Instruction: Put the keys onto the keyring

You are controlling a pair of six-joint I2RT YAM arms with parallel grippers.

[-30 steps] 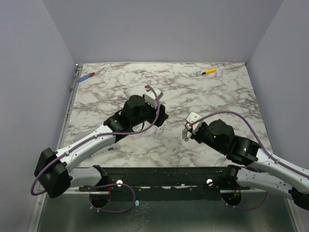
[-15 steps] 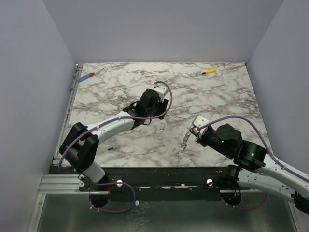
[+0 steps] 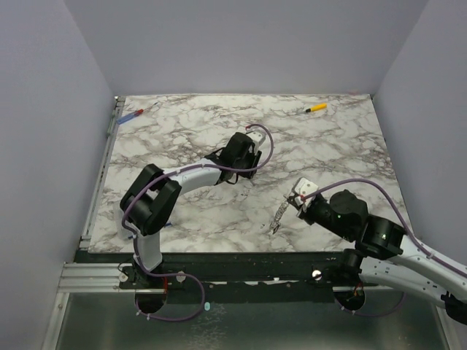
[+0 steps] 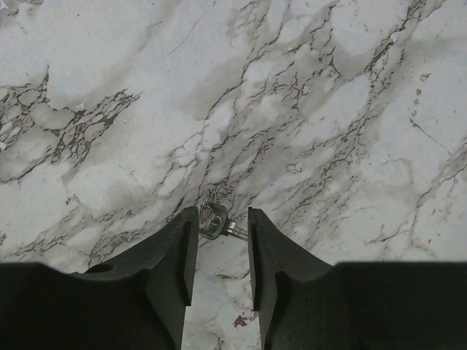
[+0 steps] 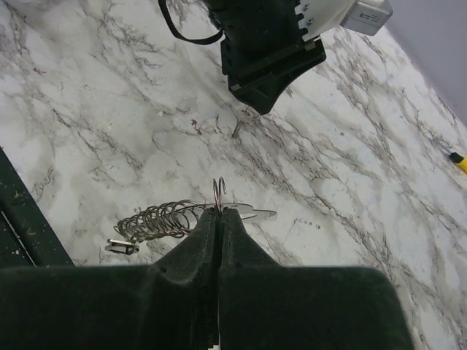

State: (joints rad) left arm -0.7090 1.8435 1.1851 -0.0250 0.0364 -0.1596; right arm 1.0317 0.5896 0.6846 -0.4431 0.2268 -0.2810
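Above one key [image 4: 212, 219], left pincer [image 4: 221, 216] part-open; right pincer [image 5: 220, 212] tight on keyring [image 5: 218, 189].

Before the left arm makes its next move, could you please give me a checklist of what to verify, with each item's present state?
1. Key lies between the left gripper's jaws: not yet, it is on the table below them.
2. Jaws closed firmly on the key: not ok, they stand apart above it.
3. Right gripper shut on the keyring: ok.
4. Keyring upright above the fingertips, facing the left arm: ok.
5. Coil hanging from the keyring is free of the table: cannot tell.
6. Yellow tool well away from both arms: ok.
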